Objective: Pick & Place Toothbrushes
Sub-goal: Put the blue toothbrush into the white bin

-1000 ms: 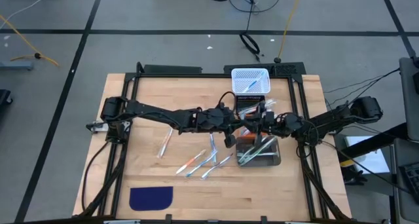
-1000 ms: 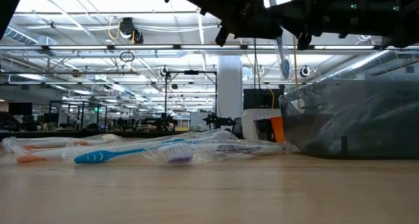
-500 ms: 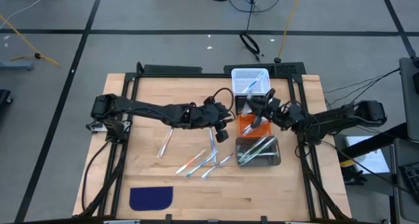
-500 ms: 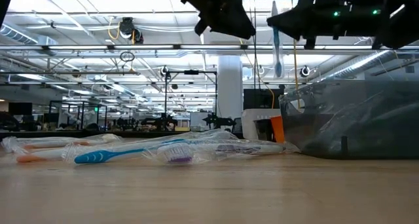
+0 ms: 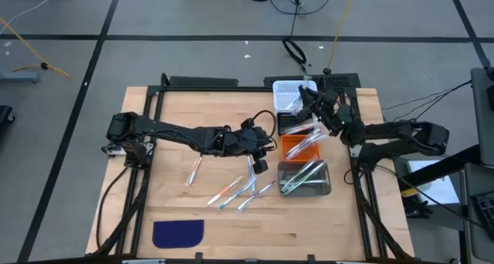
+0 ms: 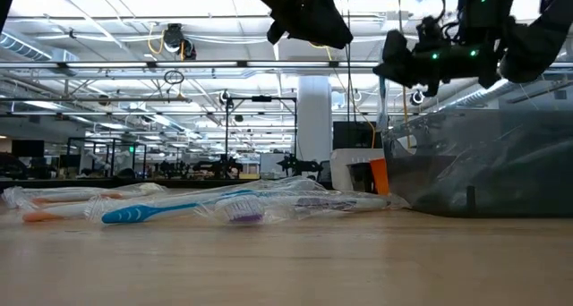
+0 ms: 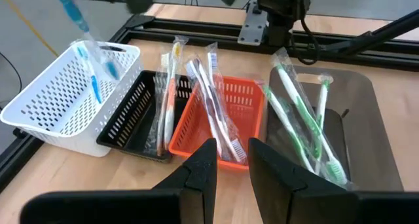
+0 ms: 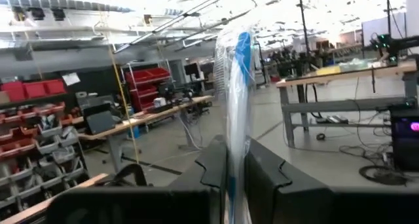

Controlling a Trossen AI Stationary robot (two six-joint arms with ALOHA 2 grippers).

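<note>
My right gripper is over the white basket at the table's far side, shut on a blue toothbrush in a clear wrapper, which the left wrist view also shows. My left gripper hangs open above the table left of the orange bin, with nothing between its fingers. Several wrapped toothbrushes lie flat on the wood in front of it, and they also show in the low view. More toothbrushes lie in the bins. My right gripper pinches the wrapped blue toothbrush between its two fingers partway along its shaft. The fingers lie across it. A long stretch with the blue part sticks out past the fingers. The brush is tilted steeply and lifted clear above the white basket.
A row of bins runs from far to near on the right: the white basket, a black bin, the orange bin and a grey bin. A dark blue cloth patch lies near the front left. A black frame borders the table.
My right gripper has swung with the blue toothbrush from beside my left gripper, over the orange bin, toward the table's far edge, and now stands over the white basket. My left gripper has drawn back a little toward the table's left.
</note>
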